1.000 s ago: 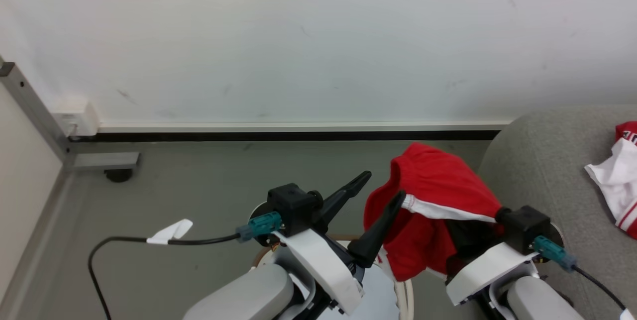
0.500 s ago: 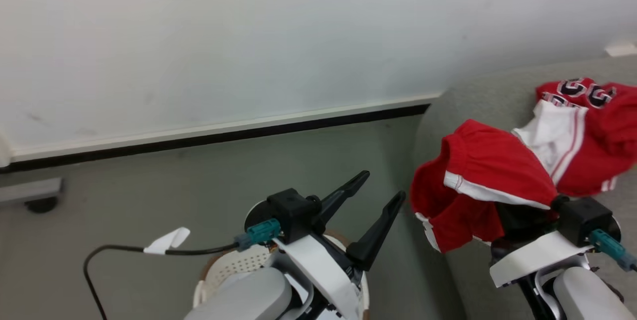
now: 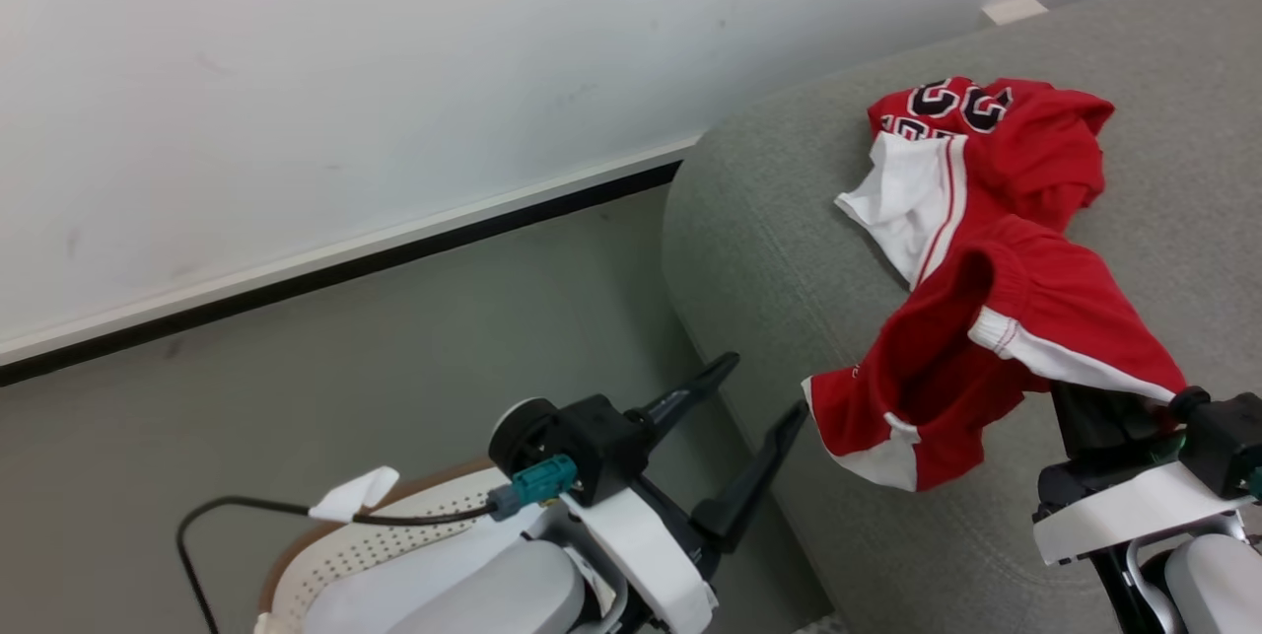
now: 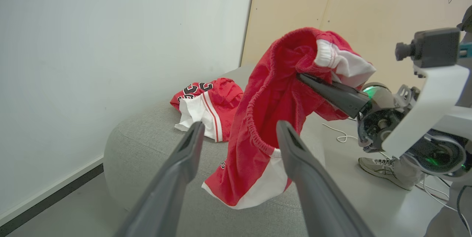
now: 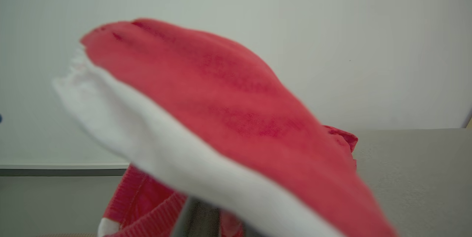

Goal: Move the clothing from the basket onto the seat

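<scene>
Right hand (image 4: 308, 80) is clamped tight on a pair of red shorts (image 3: 996, 338), dangling just above the sofa (image 3: 769, 210) near its rounded end. Another red jersey (image 3: 996, 151) lies crumpled on the sofa further back. Left hand (image 3: 764, 383) is wide open, holding nothing, just off the sofa's end, over the basket (image 3: 394, 535).

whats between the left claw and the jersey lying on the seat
Just bare grey seat fabric, in the head view, between the left claw and the lying jersey; the held garment hangs alongside.
</scene>
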Robot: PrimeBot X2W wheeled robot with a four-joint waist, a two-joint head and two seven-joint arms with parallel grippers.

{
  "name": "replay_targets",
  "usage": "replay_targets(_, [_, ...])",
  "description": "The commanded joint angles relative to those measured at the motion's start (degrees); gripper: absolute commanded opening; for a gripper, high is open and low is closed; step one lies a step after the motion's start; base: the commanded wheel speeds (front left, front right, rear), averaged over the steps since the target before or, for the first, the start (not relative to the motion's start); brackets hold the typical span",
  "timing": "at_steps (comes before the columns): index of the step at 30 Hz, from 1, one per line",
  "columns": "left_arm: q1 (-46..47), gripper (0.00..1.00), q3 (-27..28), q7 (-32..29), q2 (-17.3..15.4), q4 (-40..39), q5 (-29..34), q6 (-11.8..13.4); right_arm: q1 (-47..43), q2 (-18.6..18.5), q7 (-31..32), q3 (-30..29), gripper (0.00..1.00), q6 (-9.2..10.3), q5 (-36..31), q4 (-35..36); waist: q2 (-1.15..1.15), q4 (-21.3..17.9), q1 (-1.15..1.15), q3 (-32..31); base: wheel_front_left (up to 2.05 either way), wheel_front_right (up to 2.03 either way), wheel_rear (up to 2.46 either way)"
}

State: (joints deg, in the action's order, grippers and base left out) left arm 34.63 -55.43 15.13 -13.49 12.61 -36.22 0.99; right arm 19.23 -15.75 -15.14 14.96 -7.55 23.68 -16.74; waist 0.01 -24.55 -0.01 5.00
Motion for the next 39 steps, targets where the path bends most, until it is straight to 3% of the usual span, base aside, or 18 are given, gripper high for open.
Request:
replay_targets(1, [-1.0,1.0,0.26,0.01,0.2,0.45,1.06,-0.41,-0.93,-0.39,0.01,-0.6,0.0,0.13,-0.69,0.6,-0.01,-1.37,0.01,0.68,0.0,0.0,0.0])
replay_targets(11, [-2.48,1.0,1.33,0.02,2.2,2.37,3.32,-2.87,-2.27,-0.72,0.01,-2.43,0.0,0.13,-1.32,1.94,-0.01,-1.31,0.01,0.86,0.0,0.0,0.0])
replay_targets(20, [-1.41,1.0,2.42,0.02,2.52,2.84,4.94,-4.1,3.43,-2.28,0.01,-4.2,0.0,0.13,-0.43,0.7,-0.01,1.21,0.01,4.54,0.0,0.0,0.0])
replay_targets(28, [0.89,1.0,2.79,-0.33,1.09,2.5,5.89,-4.51,13.2,-7.39,1.01,-7.09,0.0,0.13,0.79,-2.92,-0.01,4.39,0.01,10.74,0.0,0.0,0.0])
replay_targets(36, [3.12,1.0,4.91,-1.42,-1.88,0.23,5.6,-3.55,25.03,-16.12,6.26,-12.4,0.0,0.13,6.51,-8.98,-0.01,8.34,0.01,19.47,0.0,0.0,0.0])
replay_targets(39, [3.93,1.0,5.53,-1.96,-3.29,-0.73,5.89,-3.23,29.48,-17.7,9.52,-14.04,0.0,0.13,8.65,-13.2,-0.01,9.2,0.01,22.46,0.0,0.0,0.0])
